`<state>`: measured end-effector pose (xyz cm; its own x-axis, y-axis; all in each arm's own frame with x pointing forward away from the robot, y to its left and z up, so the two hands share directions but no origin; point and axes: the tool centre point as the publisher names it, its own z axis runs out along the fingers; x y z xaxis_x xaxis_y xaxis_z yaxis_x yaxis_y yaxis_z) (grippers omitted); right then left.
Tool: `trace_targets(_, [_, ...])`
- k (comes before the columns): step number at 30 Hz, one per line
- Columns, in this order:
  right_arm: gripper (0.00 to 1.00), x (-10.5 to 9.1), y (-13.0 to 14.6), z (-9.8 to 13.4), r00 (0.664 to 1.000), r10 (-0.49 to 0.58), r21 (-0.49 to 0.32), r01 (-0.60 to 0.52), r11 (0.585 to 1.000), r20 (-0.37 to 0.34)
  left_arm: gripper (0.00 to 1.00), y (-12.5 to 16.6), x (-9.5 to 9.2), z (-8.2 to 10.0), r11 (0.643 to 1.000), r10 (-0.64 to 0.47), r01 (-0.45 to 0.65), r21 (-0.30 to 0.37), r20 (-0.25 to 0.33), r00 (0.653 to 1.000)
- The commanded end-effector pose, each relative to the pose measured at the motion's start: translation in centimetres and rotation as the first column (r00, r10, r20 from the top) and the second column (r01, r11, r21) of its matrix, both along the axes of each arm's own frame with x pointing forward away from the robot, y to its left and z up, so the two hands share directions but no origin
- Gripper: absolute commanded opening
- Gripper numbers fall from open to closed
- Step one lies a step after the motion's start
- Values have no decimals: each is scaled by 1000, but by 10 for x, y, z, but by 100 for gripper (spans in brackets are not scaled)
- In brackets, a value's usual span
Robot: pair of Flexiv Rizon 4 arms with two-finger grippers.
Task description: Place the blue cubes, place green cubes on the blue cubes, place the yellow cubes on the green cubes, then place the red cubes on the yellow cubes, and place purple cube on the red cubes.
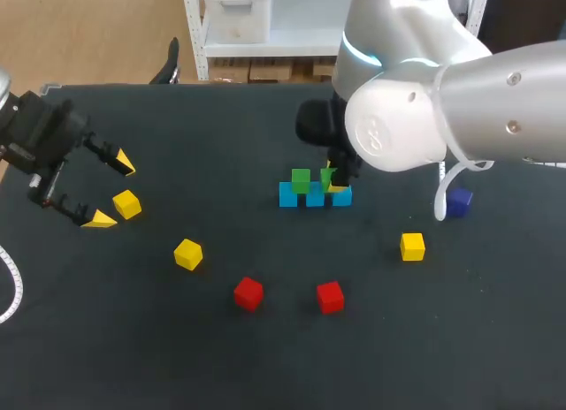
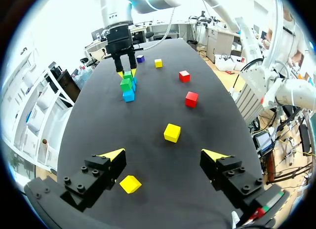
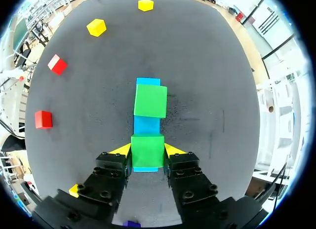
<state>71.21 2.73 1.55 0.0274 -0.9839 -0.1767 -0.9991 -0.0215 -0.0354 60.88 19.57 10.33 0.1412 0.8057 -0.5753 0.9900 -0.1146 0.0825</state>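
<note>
Nearest the right wrist camera, the right gripper (image 3: 148,151) is seen pinching a small green cube (image 3: 147,146) between its yellow-tipped fingers, one tip pressed to each side. Directly beneath that cube lies the near end of a row of three light blue cubes (image 3: 146,124), which runs straight ahead of the fingers. Whether the held cube rests on the blue one below cannot be told. A second green cube (image 3: 150,101) is set on the far end of the row, and the row's middle is partly covered. Everything is carried on a matte, charcoal-black table surface (image 1: 265,366). Well apart from the row, the left gripper (image 2: 164,154) is held with its fingers spread wide and nothing clasped. A small yellow cube (image 2: 130,183) lies on the surface below it, nearer one finger and touched by neither. Another yellow cube (image 2: 172,132) lies just ahead. Farther ahead a red cube (image 2: 191,98) and a second red cube (image 2: 184,76) are scattered. A third yellow cube (image 2: 158,63) and a dark bluish-purple cube (image 2: 140,58) lie just beyond the right gripper.
</note>
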Motion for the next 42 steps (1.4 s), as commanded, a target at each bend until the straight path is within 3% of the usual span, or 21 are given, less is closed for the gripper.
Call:
trace_targets(1, [0, 2, 1, 0, 1000, -2, 0, 2, 1000, -3, 100, 1, 1, -1, 1000, -4, 4, -2, 0, 1000])
trace_targets(24, [0, 5, 0, -3, 1000, -5, 2, 5, 1000, -13, 100, 1, 1, -1, 1000, -4, 4, -2, 0, 1000])
trace_targets(31, [22, 5, 0, -3, 1000, -4, 1, 4, 1000, -14, 100, 1, 1, -1, 1000, -4, 4, -2, 0, 1000])
trace_targets(42, [47, 5, 0, -3, 1000, -2, 1, 2, 1000, -15, 100, 1, 1, -1, 1000, -4, 4, -2, 0, 1000])
